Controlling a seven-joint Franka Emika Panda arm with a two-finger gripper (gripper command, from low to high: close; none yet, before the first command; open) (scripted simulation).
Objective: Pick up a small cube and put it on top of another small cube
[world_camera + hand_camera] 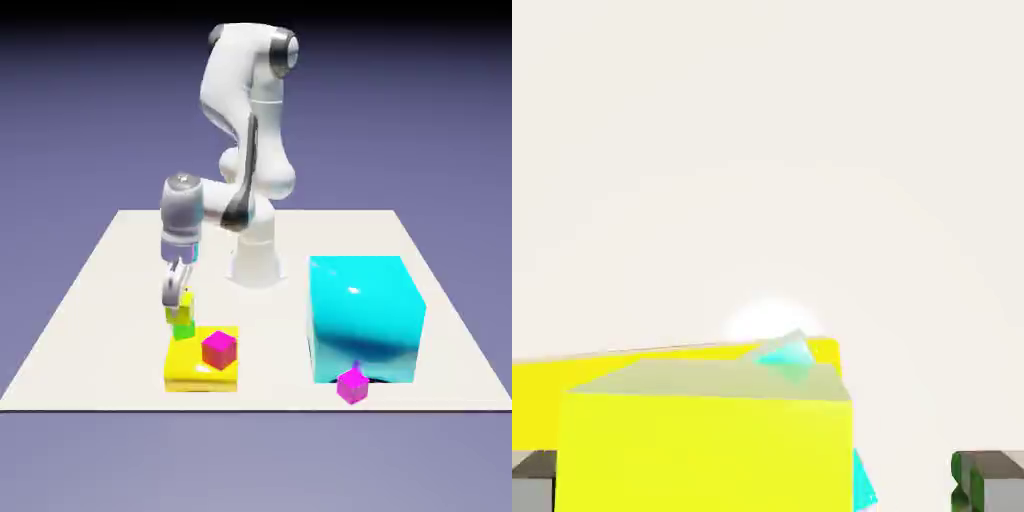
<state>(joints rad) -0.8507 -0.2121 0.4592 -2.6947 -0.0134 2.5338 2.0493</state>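
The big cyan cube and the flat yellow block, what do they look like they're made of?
Both are rendered, so material is a guess. The big cyan cube looks like glossy plastic: a bright highlight on its top and smooth shading down its front. The flat yellow block looks like plain plastic too: uniform colour, no grain, softer sheen.

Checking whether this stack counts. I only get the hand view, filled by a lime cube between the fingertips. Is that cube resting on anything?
Observer: Yes. From outside, the lime cube sits on a small green cube.
Operator: And the yellow strip behind it?
Observer: That's a flat yellow block with a magenta cube on top.
Operator: Where is the gripper relative to the stack?
Observer: The gripper points down over the stack, open, with its fingers beside the lime cube.
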